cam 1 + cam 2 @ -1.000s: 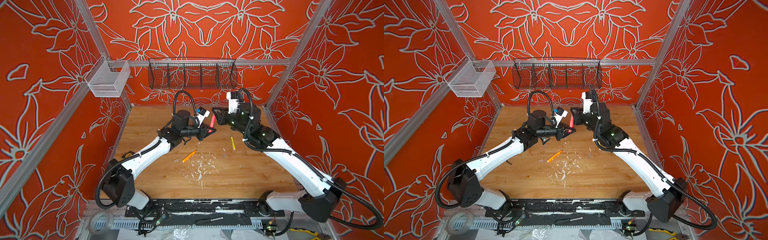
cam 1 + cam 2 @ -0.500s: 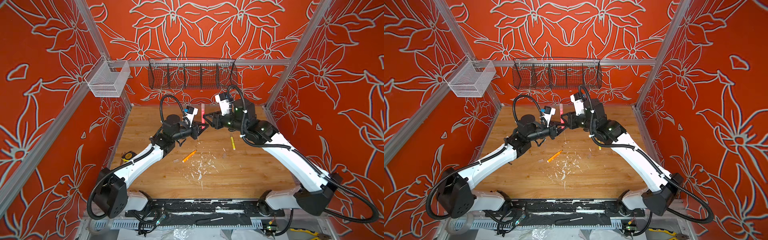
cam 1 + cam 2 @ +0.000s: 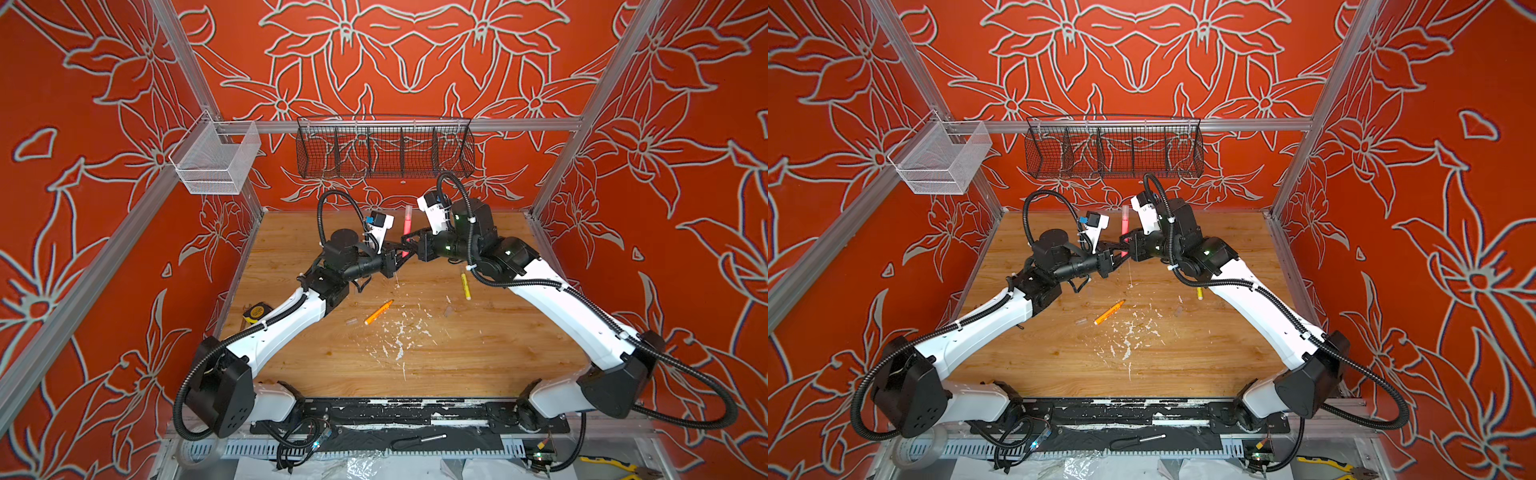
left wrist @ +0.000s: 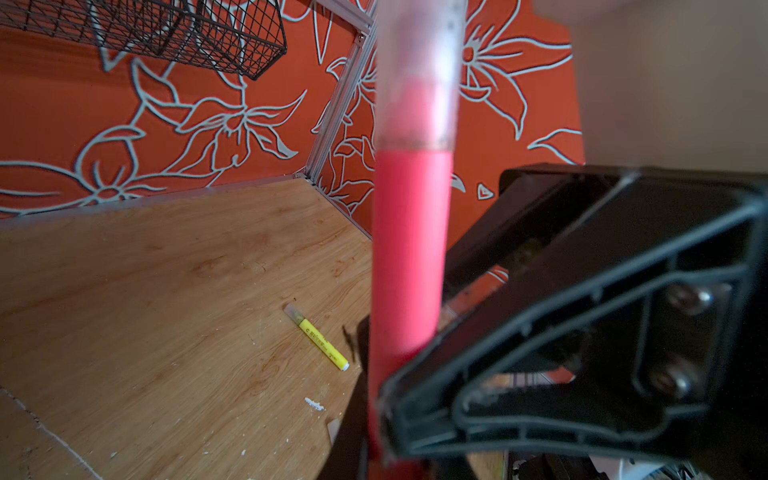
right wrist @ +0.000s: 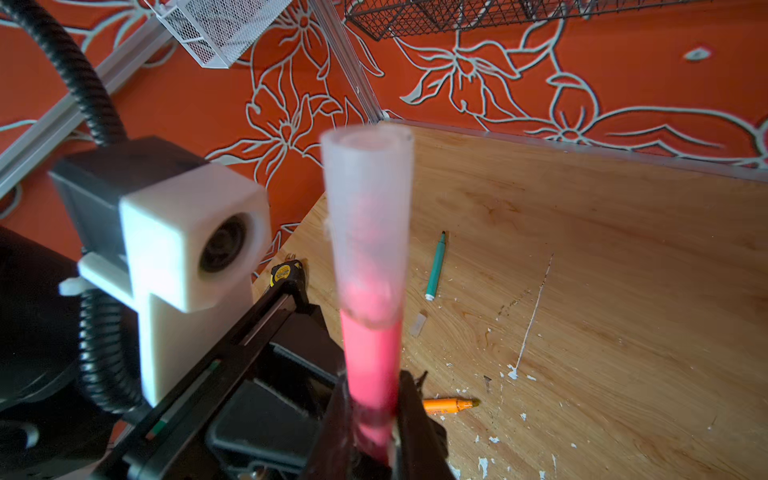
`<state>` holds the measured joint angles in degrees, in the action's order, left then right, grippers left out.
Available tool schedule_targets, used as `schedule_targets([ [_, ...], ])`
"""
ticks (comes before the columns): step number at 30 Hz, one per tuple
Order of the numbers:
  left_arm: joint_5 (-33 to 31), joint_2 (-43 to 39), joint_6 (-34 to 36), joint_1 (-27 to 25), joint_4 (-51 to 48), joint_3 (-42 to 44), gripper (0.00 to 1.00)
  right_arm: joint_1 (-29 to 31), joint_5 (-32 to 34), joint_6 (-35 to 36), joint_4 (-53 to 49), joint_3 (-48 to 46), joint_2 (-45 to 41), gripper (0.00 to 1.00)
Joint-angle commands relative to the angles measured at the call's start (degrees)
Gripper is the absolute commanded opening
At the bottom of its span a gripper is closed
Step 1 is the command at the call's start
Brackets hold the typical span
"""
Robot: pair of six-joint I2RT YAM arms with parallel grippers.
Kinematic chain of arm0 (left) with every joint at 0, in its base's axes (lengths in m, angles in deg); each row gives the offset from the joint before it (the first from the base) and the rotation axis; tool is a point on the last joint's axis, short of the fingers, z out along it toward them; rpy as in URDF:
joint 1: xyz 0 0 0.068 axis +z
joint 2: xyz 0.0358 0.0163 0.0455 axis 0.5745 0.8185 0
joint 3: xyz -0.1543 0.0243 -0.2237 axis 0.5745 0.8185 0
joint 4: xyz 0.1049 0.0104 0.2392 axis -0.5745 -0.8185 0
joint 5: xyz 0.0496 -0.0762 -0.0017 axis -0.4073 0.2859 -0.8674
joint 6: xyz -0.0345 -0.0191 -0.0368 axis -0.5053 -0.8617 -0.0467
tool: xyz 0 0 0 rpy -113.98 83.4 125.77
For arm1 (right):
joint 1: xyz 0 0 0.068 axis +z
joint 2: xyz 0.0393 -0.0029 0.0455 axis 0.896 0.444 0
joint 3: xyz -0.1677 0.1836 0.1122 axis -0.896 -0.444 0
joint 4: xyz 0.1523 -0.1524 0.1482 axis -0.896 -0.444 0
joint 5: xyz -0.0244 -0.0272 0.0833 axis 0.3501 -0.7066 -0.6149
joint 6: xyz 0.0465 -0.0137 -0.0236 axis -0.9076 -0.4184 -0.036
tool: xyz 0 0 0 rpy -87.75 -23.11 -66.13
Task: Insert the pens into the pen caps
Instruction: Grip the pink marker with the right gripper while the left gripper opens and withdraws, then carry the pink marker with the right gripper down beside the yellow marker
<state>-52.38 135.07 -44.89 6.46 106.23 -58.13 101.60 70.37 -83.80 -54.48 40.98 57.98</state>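
You'll find the pink pen (image 3: 406, 226) upright above the wooden board (image 3: 478, 353) at 12 o'clock, with a clear cap (image 5: 368, 224) seated over its tip. The yellow pen (image 3: 465, 286) lies capped at 3 o'clock. The orange pen (image 3: 378, 312) lies bare-tipped at 8 o'clock beside a loose cap (image 3: 351, 321), and the teal pen (image 5: 435, 266) (seen only in your right wrist view) lies flat, uncapped.

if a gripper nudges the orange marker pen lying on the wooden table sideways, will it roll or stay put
Probably rolls: the slim round orange marker pen lies flat on the wooden table. It looks like stiff plastic, so it should not bend. Likely light, being thin; the white flecks nearby might slow it.
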Motion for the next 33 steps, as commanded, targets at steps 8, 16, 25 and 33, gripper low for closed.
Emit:
schedule_targets([
  [8, -13.9, -10.42, 3.29, -0.23, -3.94, 5.51, 0.76, -7.97, 4.68, 0.46, -7.62, 2.62, -1.82, 0.0],
  [16, -43.89, -12.52, 2.72, 0.74, -15.76, 6.09, 0.82, -18.02, 3.37, 6.12, -22.85, -1.0, 8.47, 0.0],
  [25, -41.29, -7.55, -1.57, 3.55, -21.96, 2.17, 0.81, -19.85, 7.83, 10.05, -30.71, 2.23, 23.33, 0.0],
  [33, -40.84, -6.49, -1.42, 3.64, -22.2, 2.02, 0.81, -20.99, 12.01, 8.46, -30.73, 3.4, 32.44, 0.0],
])
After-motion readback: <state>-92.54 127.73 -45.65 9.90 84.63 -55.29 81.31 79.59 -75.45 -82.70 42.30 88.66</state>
